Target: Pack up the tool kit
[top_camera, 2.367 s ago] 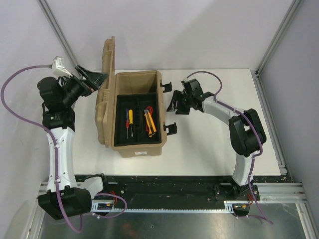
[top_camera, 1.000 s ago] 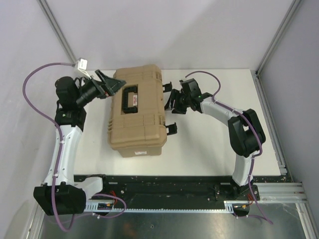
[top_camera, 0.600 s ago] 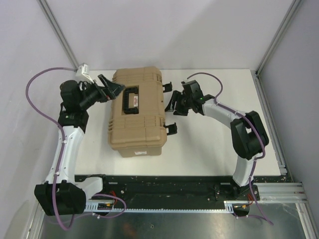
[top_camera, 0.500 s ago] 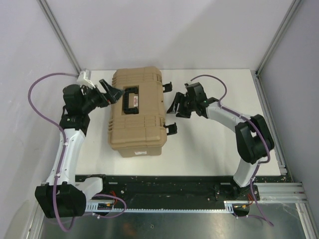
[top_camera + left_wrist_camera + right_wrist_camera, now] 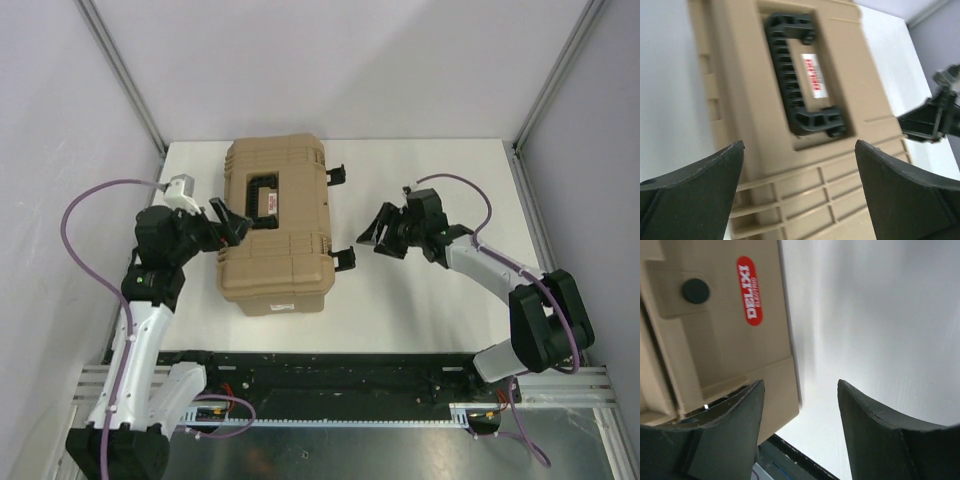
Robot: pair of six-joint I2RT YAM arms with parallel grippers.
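Tool case (image 5: 275, 225) lid's down; left gripper (image 5: 232, 222) and right gripper (image 5: 378, 235) gape empty. Side latches (image 5: 344, 259) seemingly unfastened, so press each squarely flush.

Seen from the top external camera: the left arm (image 5: 132, 338) and right arm (image 5: 482, 262) both wear white link shells between bulky black joint housings. A thin purple cable (image 5: 64, 232) loops from the left arm to a white plug (image 5: 178, 190), and a second purple cable (image 5: 452, 177) arcs over the right. The fingers (image 5: 695, 197) are matte black wedges.
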